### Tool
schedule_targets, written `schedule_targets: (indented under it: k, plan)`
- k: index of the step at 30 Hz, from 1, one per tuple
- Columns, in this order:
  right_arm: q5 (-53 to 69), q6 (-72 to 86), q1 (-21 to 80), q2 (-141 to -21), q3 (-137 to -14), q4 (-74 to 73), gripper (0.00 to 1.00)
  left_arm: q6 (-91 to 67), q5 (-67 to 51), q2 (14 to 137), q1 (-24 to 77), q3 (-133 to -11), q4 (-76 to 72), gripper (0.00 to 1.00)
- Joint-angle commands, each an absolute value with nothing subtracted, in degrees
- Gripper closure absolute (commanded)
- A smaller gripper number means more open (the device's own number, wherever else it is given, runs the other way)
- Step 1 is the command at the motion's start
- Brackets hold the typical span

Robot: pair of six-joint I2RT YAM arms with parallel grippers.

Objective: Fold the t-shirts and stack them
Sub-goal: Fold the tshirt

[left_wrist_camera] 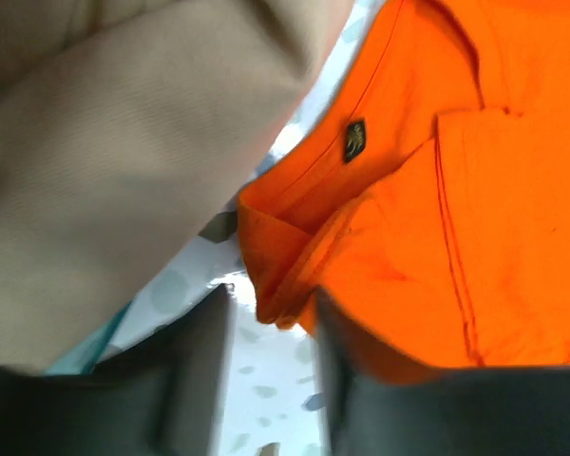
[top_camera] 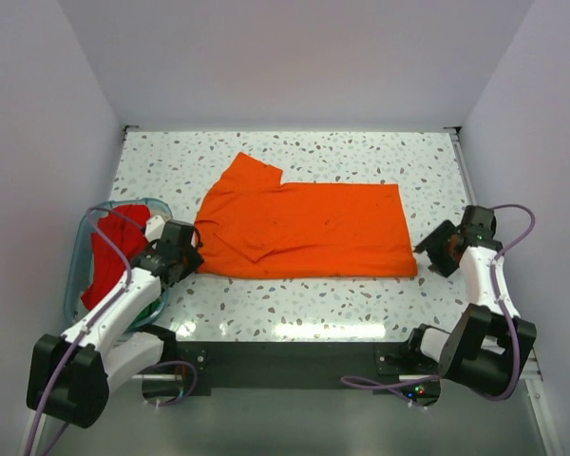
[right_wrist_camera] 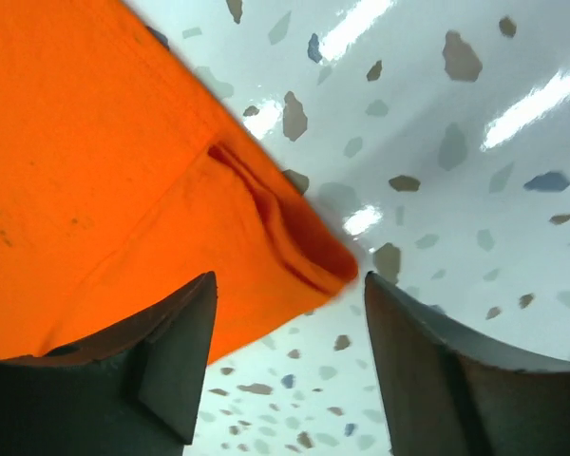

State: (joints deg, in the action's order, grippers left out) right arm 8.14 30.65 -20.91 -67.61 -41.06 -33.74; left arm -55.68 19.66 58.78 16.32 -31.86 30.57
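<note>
The orange t-shirt [top_camera: 304,228] lies folded flat in the middle of the speckled table, one sleeve toward the back. My left gripper [top_camera: 185,249] is open at the shirt's near left corner; in the left wrist view [left_wrist_camera: 271,304] the folded corner [left_wrist_camera: 275,275] lies just at the fingertips. My right gripper [top_camera: 432,249] is open at the near right corner; in the right wrist view [right_wrist_camera: 290,285] that corner [right_wrist_camera: 309,252] sits between the spread fingers [right_wrist_camera: 171,342]. A red shirt [top_camera: 109,252] lies in the teal tub. Beige cloth [left_wrist_camera: 104,142] fills the upper left of the left wrist view.
The translucent teal tub [top_camera: 123,204] stands at the left edge beside my left arm, with a bit of green cloth [top_camera: 150,309] at its near end. White walls close in the table on three sides. A black rail [top_camera: 285,356] runs along the near edge.
</note>
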Motion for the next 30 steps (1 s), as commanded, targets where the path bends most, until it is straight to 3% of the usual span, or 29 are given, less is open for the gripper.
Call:
schedule_targets:
  k: [1, 3, 7, 10, 16, 21, 27, 30]
  plan:
    - [5.89, 28.65, -21.53, -65.39, -42.27, -36.3, 0.28, -55.38, 20.3, 54.07, 16.35, -30.85, 31.99, 0.44]
    - [6.41, 27.95, -21.53, -64.87, -43.24, -37.0, 0.2, -53.89, 19.17, 52.83, 16.35, -32.07, 31.29, 0.33]
    - [12.46, 25.84, -20.31, -63.72, -43.77, -33.15, 0.19, -49.32, 16.36, 54.39, 16.35, -37.69, 28.75, 0.35]
    - [5.32, 26.36, -10.58, -62.67, -46.4, -33.31, 0.2, -46.77, 11.35, 58.17, 16.61, -39.81, 24.63, 0.44]
    - [0.18, 31.99, 15.17, -61.7, -46.58, -24.03, 0.34, -45.09, 5.19, 65.47, 19.42, -39.38, 15.06, 0.56]
    - [-12.46, 30.69, 38.7, -69.33, -52.27, -16.97, 0.36, -45.79, 3.52, 71.7, 23.38, -38.41, 9.33, 0.72]
    - [-19.33, 20.86, 52.63, -85.33, -62.47, -10.99, 0.39, -47.72, 5.53, 73.3, 23.55, -35.07, 6.32, 0.87]
    - [-18.81, 16.28, 55.36, -91.22, -65.9, -8.09, 0.42, -49.04, 8.87, 71.9, 23.47, -33.84, 8.17, 0.89]
